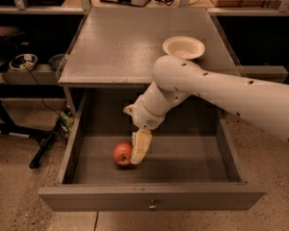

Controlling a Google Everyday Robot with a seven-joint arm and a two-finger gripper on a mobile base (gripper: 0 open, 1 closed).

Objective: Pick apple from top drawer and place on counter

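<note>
The small red-orange apple (120, 154) lies on the floor of the open top drawer (86, 197), left of centre and near the front. My gripper (139, 149) hangs down inside the drawer from the white arm, which reaches in from the right. Its cream tip is right against the apple's right side. The grey counter (120, 47) sits above the drawer, at the back.
A white bowl (183, 47) stands on the counter's right side, just behind my arm. The drawer's front panel carries a small metal knob (152, 206). Dark shelves with cables and small bowls (23, 61) stand at the left, above the speckled floor.
</note>
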